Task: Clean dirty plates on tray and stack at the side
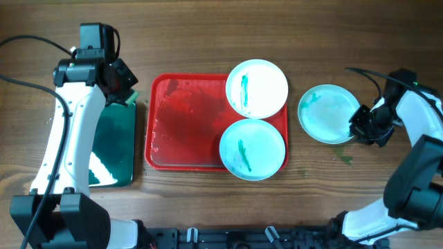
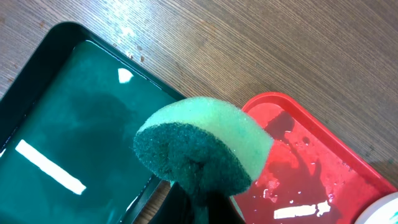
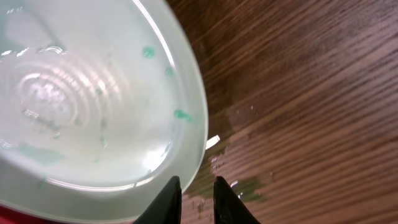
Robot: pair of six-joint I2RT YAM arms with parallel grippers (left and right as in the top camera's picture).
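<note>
Toward the left edge of the desk, the left claw is pressed together on a sponge. The sponge is a soft, rounded pad of pale green foam with a coarse dark green scouring face. It hangs over the gap between the black tray, which holds glossy green water, and the red tray. The red tray is smooth rigid plastic with a raised rim and sits mid-desk. Its bare left half is wet and beaded with droplets.

Two plates overlap the red tray's right rim. The far plate and the near plate are both round, shallow, white and glossy. Each carries a teal streak, so both look uncleaned.

The third plate lies flat on the bare wood, off the tray toward the right edge. It is filmed with pale teal water and a few green flecks. A wet patch darkens the grain just beside it. The right claw sits at this plate's right rim with its tips a narrow way apart. Wood shows between them, and they pinch nothing that I can see.

My reading is that the first plate is being parked at the side and two are left to do. The next move calls for the right claw to cross to the tray and pinch a thin, slick rim firmly. The sponge can then scrub without the plate skating away.
</note>
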